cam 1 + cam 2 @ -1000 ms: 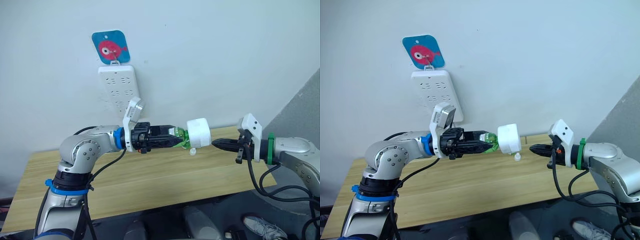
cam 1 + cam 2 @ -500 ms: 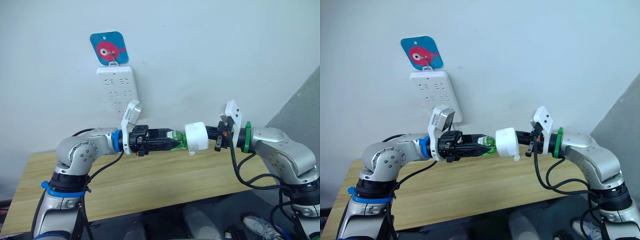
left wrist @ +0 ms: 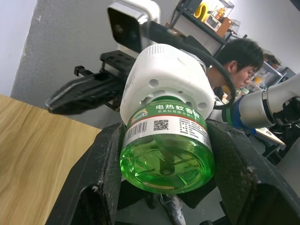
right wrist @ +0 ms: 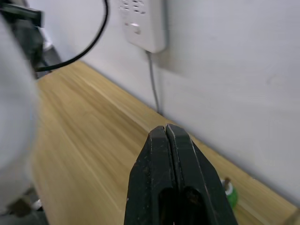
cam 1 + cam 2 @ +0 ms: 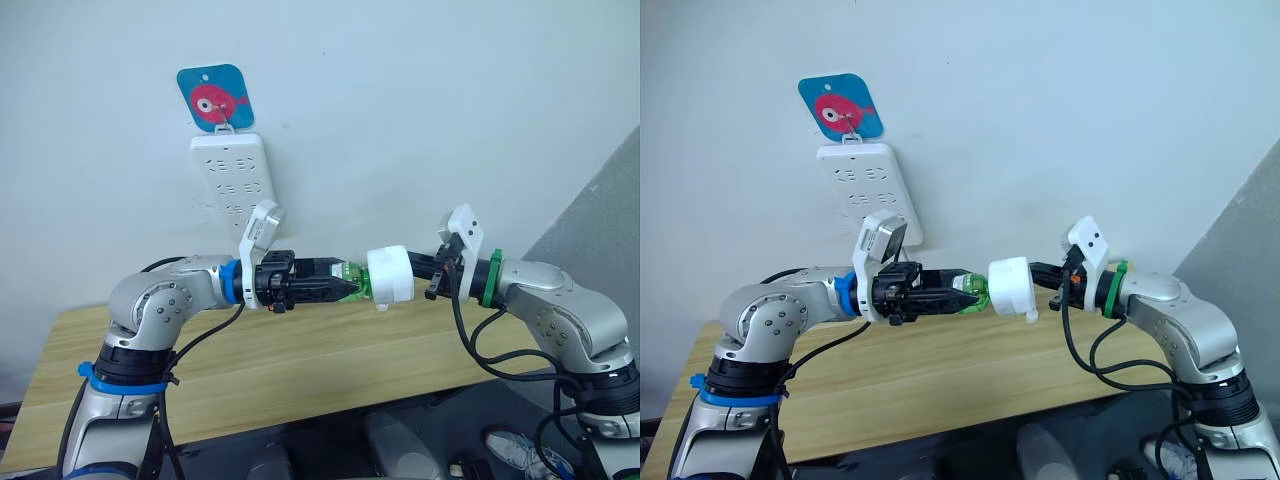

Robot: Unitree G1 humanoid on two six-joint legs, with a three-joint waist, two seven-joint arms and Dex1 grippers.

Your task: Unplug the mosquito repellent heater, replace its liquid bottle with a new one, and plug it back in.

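Left wrist view is showing the left gripper (image 3: 164, 187) clamping the green liquid bottle (image 3: 166, 150), which is sitting screwed into the white mosquito repellent heater (image 3: 164, 79). Both are hanging in the air above the wooden table (image 5: 300, 370), over its far edge and well below the wall power strip (image 5: 232, 180). The right gripper (image 4: 167, 136) is moving with its fingers pressed together, tips beside the heater's far side; contact is probably being made, though this is unclear.
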